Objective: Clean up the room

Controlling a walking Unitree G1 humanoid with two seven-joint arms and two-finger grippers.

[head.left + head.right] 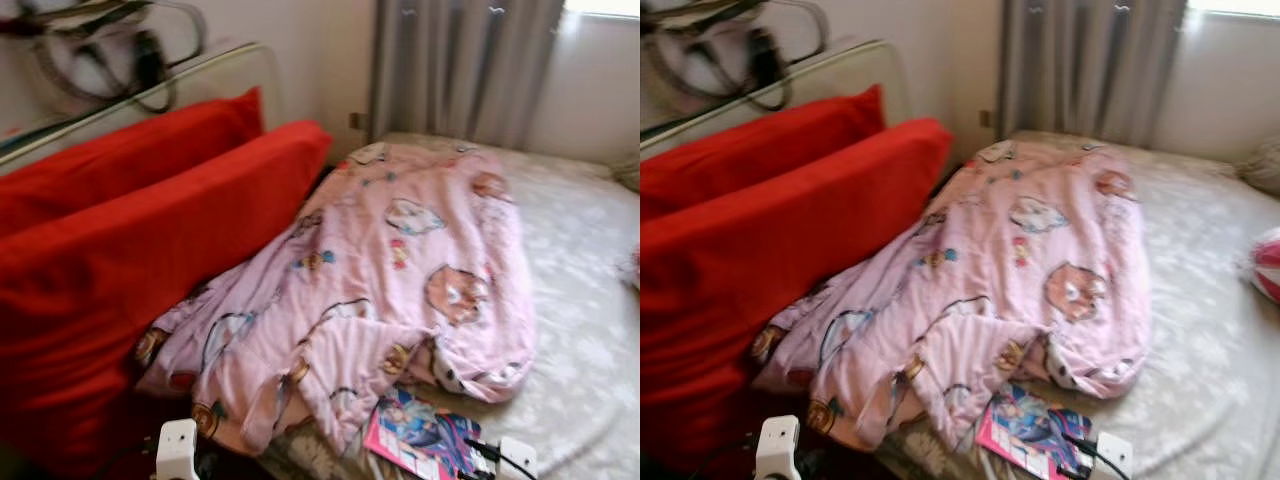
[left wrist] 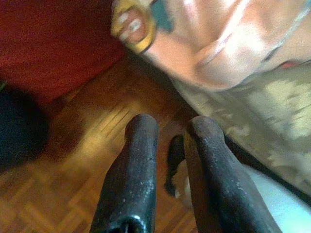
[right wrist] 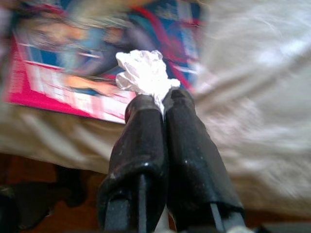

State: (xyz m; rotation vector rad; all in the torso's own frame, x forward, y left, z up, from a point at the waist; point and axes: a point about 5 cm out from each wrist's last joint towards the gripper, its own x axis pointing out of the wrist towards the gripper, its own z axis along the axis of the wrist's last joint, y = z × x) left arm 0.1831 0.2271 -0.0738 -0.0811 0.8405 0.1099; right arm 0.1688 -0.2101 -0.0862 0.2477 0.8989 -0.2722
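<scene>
In the right wrist view my right gripper (image 3: 163, 99) is shut on a crumpled white tissue (image 3: 143, 73), held just above a colourful magazine (image 3: 58, 73). That magazine (image 1: 420, 435) lies at the near edge of the bed, partly under a rumpled pink cartoon blanket (image 1: 400, 270). The left wrist view has my left gripper (image 2: 170, 126) low beside the bed over the wooden floor (image 2: 73, 170). Its fingers stand slightly apart with nothing between them. A corner of the blanket (image 2: 218, 43) hangs above it.
Two big red cushions (image 1: 130, 240) lean against the bed's left side. The pale patterned mattress (image 1: 580, 300) is bare on the right. A red and white object (image 1: 1268, 265) lies at its right edge. Grey curtains (image 1: 460, 60) hang behind; straps (image 1: 100, 50) hang top left.
</scene>
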